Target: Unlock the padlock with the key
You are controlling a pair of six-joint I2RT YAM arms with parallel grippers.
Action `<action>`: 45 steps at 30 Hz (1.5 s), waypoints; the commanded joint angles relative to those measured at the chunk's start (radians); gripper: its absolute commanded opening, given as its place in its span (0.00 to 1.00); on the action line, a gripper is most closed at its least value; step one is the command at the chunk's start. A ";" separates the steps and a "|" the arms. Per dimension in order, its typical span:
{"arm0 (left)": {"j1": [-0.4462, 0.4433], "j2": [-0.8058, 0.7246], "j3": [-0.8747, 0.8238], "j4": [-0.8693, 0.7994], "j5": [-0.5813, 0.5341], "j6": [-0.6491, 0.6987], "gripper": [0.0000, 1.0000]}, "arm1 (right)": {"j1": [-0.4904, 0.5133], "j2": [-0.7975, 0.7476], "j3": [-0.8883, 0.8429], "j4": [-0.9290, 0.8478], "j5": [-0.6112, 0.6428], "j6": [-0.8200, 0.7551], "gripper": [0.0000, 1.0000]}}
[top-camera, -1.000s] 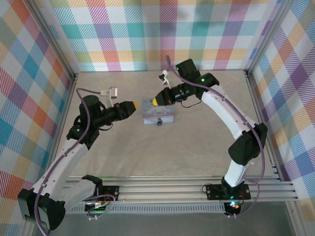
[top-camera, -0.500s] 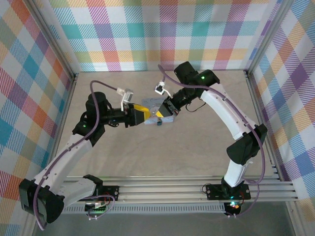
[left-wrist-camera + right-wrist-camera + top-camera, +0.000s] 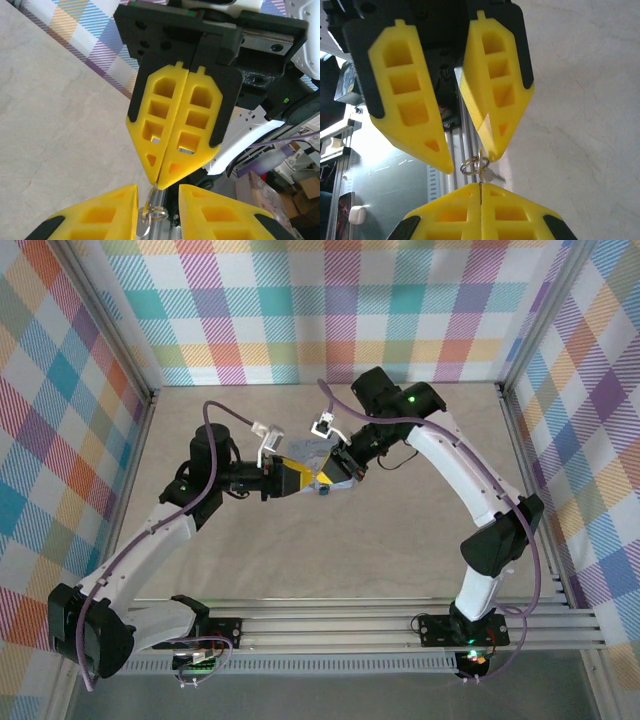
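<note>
Pinching key ring (image 3: 472, 165) — right gripper (image 3: 480, 186), left gripper (image 3: 470, 160) flanking

left arm (image 3: 160, 530) swings in from left of the tin box (image 3: 312, 450); left claw (image 3: 303, 478) now sits tip to tip with right claw (image 3: 326, 476) over the box. right claw turns to face it.

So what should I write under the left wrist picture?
The shut right gripper holds the key up to the open left gripper.
</note>
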 commanded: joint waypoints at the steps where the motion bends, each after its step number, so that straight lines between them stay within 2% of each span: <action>1: -0.004 0.001 0.037 -0.046 0.047 0.046 0.24 | 0.007 -0.038 0.004 -0.015 -0.035 -0.040 0.00; 8: -0.005 0.015 0.045 -0.053 0.040 0.050 0.00 | 0.007 -0.035 0.003 -0.022 -0.052 -0.051 0.00; 14: -0.005 0.035 0.057 -0.068 0.045 0.042 0.00 | 0.005 -0.034 0.000 0.014 -0.066 -0.008 0.00; 15: -0.005 0.037 0.057 -0.070 0.038 0.037 0.00 | 0.000 -0.039 -0.005 0.043 -0.065 0.034 0.08; 17: -0.005 0.036 0.041 -0.045 0.019 0.010 0.00 | -0.031 -0.062 -0.033 0.151 -0.087 0.163 0.39; 19: -0.004 0.027 0.004 0.033 -0.002 -0.046 0.00 | -0.078 -0.103 -0.092 0.287 -0.140 0.299 0.50; 21: -0.005 0.009 -0.035 0.129 -0.031 -0.111 0.00 | -0.122 -0.156 -0.185 0.466 -0.182 0.472 0.53; 23: -0.005 -0.013 -0.077 0.222 -0.077 -0.160 0.00 | -0.157 -0.215 -0.297 0.677 -0.216 0.642 0.54; 25: -0.006 -0.037 -0.105 0.278 -0.123 -0.193 0.00 | -0.173 -0.250 -0.376 0.816 -0.216 0.766 0.51; 31: -0.006 -0.080 -0.186 0.523 -0.242 -0.324 0.00 | -0.164 -0.239 -0.443 0.928 -0.245 1.007 0.47; 38: -0.008 -0.055 -0.152 0.612 -0.265 -0.384 0.00 | -0.103 -0.225 -0.496 1.086 -0.246 1.148 0.47; 45: -0.012 -0.040 -0.135 0.646 -0.271 -0.419 0.00 | -0.088 -0.203 -0.501 1.153 -0.271 1.179 0.35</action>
